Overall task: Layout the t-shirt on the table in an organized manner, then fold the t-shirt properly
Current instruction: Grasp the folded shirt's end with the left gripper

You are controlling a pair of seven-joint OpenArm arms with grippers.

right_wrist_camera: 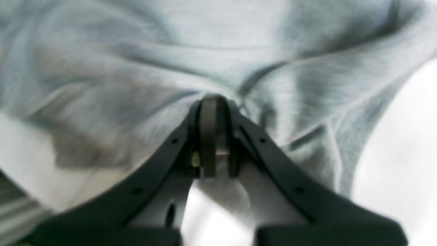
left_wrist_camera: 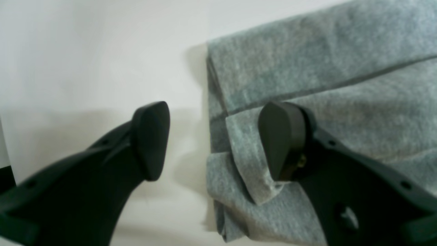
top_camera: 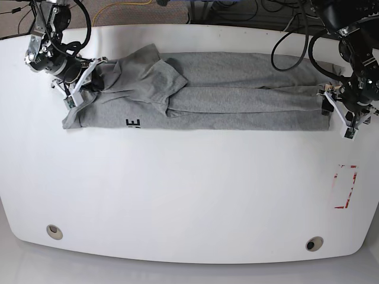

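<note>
1. The right pincer (right_wrist_camera: 215, 136) was pinched tight on a bunch of the soft heather-grey cotton t-shirt (top_camera: 225, 97) with short sleeves, at the end with the sleeves and neck. The cloth puckered around its tips.
2. The left pincer (left_wrist_camera: 213, 140) stood wide and held nothing. One black fingertip (left_wrist_camera: 281, 140) sat over the stacked edges at the shirt's other end, and the other was over the bare counter. I could not tell if the tip touched the cloth.
3. The shirt lay as a long, thin band across the far part of the big, shiny white counter (top_camera: 189, 189) with round corners. A bit of black lettering (top_camera: 134, 123) peeked out at the front edge.
4. What could go wrong, I thought:
   - If the right pincer pulled up fast, the loose sleeve flap could flop open and mess up the fold.
   - If the left pincer closed where it was, it might catch only the top layer, so the layers would slide apart.
   - The counter looked slick, so the whole band could skid when only one end was pulled.
5. Nearer the front, the counter had two small round metal grommets (top_camera: 54, 231) and a small red-and-white rectangle mark (top_camera: 345, 186).
6. Behind the counter, dark cables (top_camera: 237, 12) lay on the floor.
</note>
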